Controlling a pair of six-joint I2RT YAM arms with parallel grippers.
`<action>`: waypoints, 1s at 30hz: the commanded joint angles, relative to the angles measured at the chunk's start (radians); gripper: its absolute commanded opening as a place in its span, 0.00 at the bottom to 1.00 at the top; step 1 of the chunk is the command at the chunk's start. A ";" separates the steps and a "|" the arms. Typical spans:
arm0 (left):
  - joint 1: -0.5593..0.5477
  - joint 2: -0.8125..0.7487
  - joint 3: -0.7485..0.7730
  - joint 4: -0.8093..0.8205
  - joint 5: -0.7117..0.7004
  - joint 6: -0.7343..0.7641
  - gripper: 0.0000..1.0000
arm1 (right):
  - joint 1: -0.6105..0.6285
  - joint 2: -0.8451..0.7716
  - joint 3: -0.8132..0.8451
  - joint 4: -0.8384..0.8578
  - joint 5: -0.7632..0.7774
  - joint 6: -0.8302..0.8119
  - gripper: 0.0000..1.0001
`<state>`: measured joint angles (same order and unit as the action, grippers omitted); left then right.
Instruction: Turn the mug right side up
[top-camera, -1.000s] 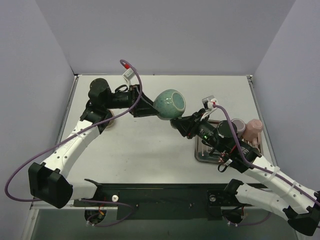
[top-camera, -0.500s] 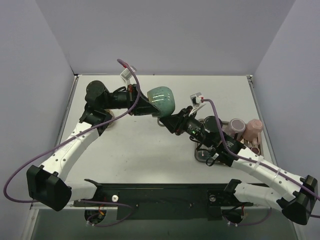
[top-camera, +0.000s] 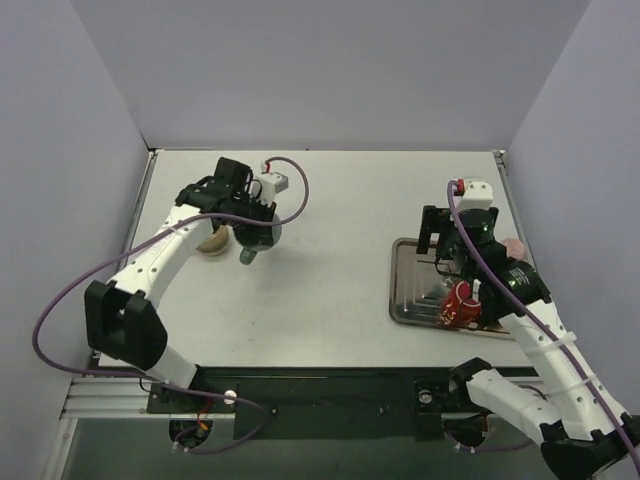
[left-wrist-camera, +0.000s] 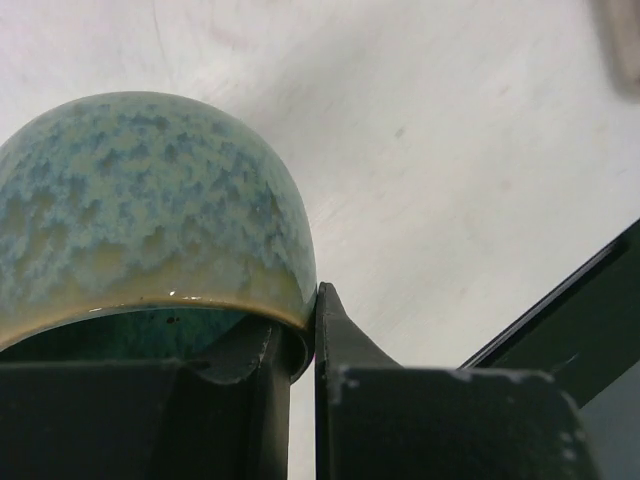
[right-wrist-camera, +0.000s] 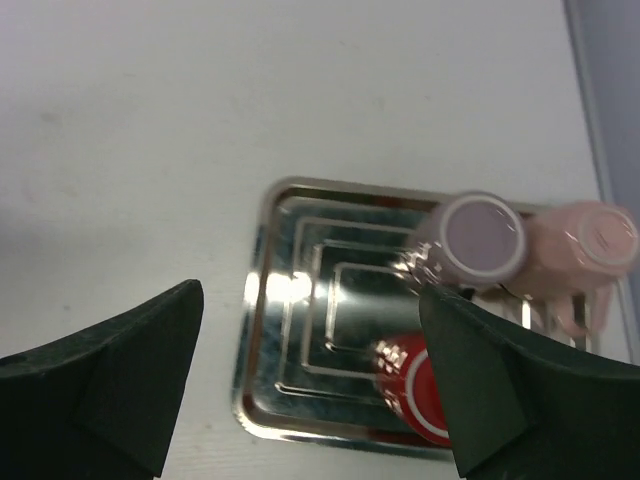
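The mug (left-wrist-camera: 150, 200) is speckled blue-green with a tan rim. My left gripper (left-wrist-camera: 300, 325) is shut on that rim, one finger inside the mug and one outside. Its opening faces the wrist camera and its rounded body points toward the table. From the top view the mug (top-camera: 258, 240) sits low at the left of the table, mostly hidden beneath my left gripper (top-camera: 250, 220). I cannot tell whether it touches the surface. My right gripper (right-wrist-camera: 310, 310) is open and holds nothing, hovering over the tray, far from the mug (top-camera: 440, 235).
A metal tray (right-wrist-camera: 250, 330) at the right (top-camera: 395, 300) holds a lilac mug (right-wrist-camera: 480, 240), a pink mug (right-wrist-camera: 590, 245) and a red mug (right-wrist-camera: 420, 395). A beige round object (top-camera: 212, 240) sits just left of the green mug.
The mug was held mid-air at the centre between both grippers. My left gripper shut on its rim and carried it left and down. My right gripper opened and withdrew to above the tray.
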<state>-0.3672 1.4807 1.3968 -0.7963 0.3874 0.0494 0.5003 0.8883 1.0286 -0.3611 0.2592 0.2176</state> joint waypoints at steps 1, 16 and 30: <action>-0.015 0.139 0.119 -0.167 -0.169 0.296 0.00 | -0.187 0.041 -0.044 -0.220 0.097 -0.040 0.82; -0.015 0.457 0.209 -0.135 -0.404 0.379 0.00 | -0.497 0.256 -0.205 -0.023 0.006 -0.027 0.69; -0.013 0.474 0.294 -0.173 -0.274 0.371 0.52 | -0.555 0.397 -0.251 0.109 0.005 -0.027 0.60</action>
<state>-0.3798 2.0003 1.6440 -0.9680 0.0734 0.4179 -0.0357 1.2583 0.8001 -0.3103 0.2539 0.1822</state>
